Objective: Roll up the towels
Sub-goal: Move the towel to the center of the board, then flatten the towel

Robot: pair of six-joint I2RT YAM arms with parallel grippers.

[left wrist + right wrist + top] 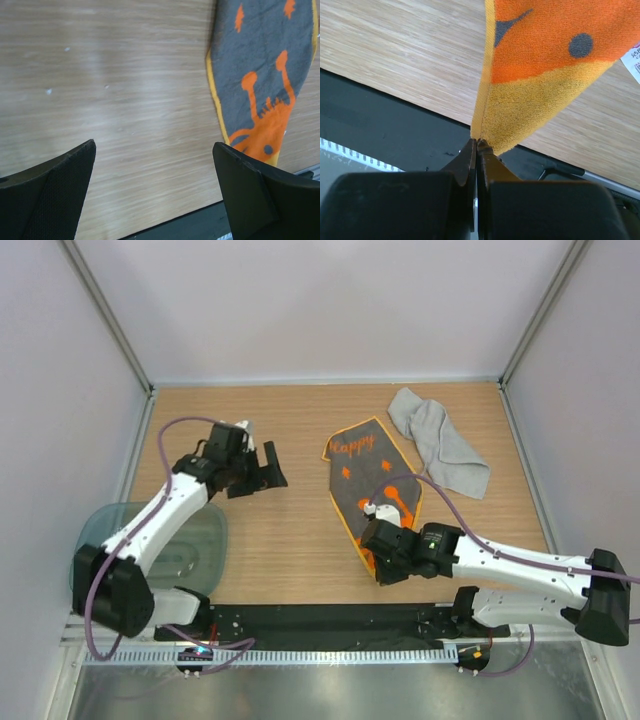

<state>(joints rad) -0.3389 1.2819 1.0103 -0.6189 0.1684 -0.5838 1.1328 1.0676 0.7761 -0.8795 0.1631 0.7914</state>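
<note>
- Towels: two in total, both on the wooden table (280,530).
- Towel 1: the patterned towel (372,475), of which there is one. It is dark grey with an orange border and orange figures. It lies spread flat right of the table's centre, and its long axis runs from the far side to the near edge.
- Towel 2: the light grey towel (440,445), of which there is one. It lies crumpled at the far right of the table. Its near left edge is just beside the patterned towel or touching it; the top view does not settle which.
- Arms: two, each with one gripper.
- Right gripper (477,150): its jaws are pressed together on the yellow-orange near tip of the patterned towel. The pinched tip is lifted off the table, above the black strip (380,120) along the near edge.
- A small white label (632,62) shows at the towel's right edge in the right wrist view.
- Left gripper (154,150): spread wide and holding nothing. Its two fingers (55,195) hang above bare wood, left of the patterned towel and apart from it.
- In the top view the left gripper is at mid-depth on the left half of the table, well apart from the right gripper.
- Tub (205,540): one, of translucent teal plastic. It sits at the near left corner, partly under the left arm.
</note>
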